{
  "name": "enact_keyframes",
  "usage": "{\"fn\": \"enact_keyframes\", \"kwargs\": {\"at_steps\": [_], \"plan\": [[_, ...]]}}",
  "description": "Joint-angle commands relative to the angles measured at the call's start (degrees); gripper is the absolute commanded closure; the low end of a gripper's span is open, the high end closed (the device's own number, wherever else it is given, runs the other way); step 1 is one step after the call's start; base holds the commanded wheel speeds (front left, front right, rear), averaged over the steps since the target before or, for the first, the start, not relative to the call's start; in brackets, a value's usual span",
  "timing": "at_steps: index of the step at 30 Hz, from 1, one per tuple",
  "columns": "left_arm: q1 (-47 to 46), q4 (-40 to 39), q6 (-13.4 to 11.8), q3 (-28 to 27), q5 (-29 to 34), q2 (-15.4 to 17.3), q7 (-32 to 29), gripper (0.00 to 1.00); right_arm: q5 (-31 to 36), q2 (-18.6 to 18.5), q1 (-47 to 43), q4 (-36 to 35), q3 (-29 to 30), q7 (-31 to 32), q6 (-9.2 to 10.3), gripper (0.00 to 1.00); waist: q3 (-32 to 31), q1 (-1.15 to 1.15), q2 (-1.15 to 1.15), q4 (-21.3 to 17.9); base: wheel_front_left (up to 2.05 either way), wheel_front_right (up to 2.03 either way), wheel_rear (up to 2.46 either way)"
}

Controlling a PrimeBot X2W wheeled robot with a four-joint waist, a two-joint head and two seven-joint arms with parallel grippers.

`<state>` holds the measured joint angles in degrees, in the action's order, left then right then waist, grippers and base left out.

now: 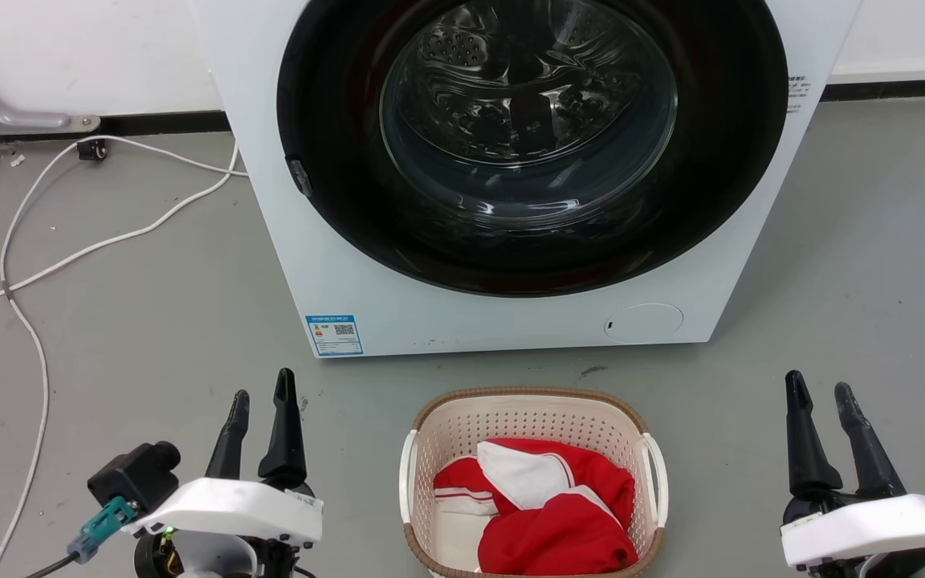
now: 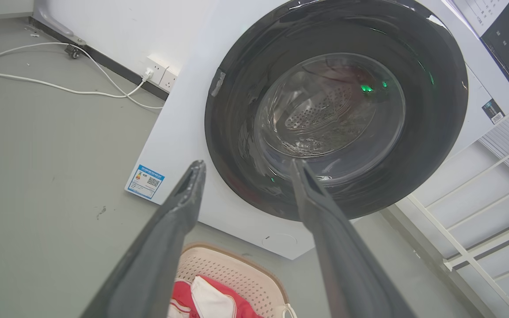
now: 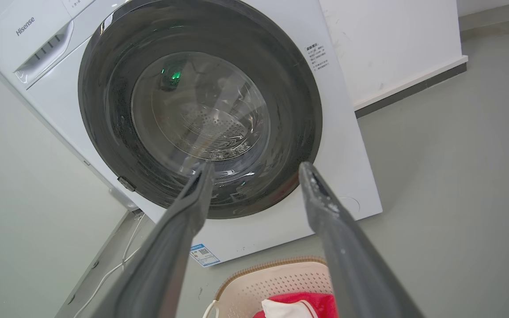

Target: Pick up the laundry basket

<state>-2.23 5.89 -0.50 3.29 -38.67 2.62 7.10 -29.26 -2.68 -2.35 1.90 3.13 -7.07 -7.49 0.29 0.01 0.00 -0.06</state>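
Flanking laundry basket point(image 1: 527, 394) with left gripper point(image 1: 262, 385) and right gripper point(image 1: 817, 381), both spread, empty; planning level, simultaneous descent onto its white side handles point(image 1: 407, 474).

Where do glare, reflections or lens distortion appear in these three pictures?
Head view: pale reflections cross the round dark glass door of the white washing machine; shadows are soft. Left wrist view: green glints on that glass, and the machine looks tilted and stretched. Right wrist view: green glints there too, same stretching.
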Motion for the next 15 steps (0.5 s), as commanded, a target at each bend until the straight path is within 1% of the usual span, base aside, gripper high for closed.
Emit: {"fn": "enact_keyframes", "kwargs": {"at_steps": [1,15], "plan": [[0.36,-0.85,-0.23,0.30,1.72,0.24,0.57,0.00,2.01,-0.23,-0.14,-0.94,0.11,-0.63,0.00,0.00,-0.01,-0.01,0.00,0.00,0.00,0.00,0.00],[0.79,-1.08,-1.11,1.85,9.75,0.26,2.51,0.00,10.67,-0.26,-1.23,-3.04,-0.17,-2.58,0.00,0.00,0.02,-0.01,0.00,-0.04,0.00,0.00,0.00]]}}
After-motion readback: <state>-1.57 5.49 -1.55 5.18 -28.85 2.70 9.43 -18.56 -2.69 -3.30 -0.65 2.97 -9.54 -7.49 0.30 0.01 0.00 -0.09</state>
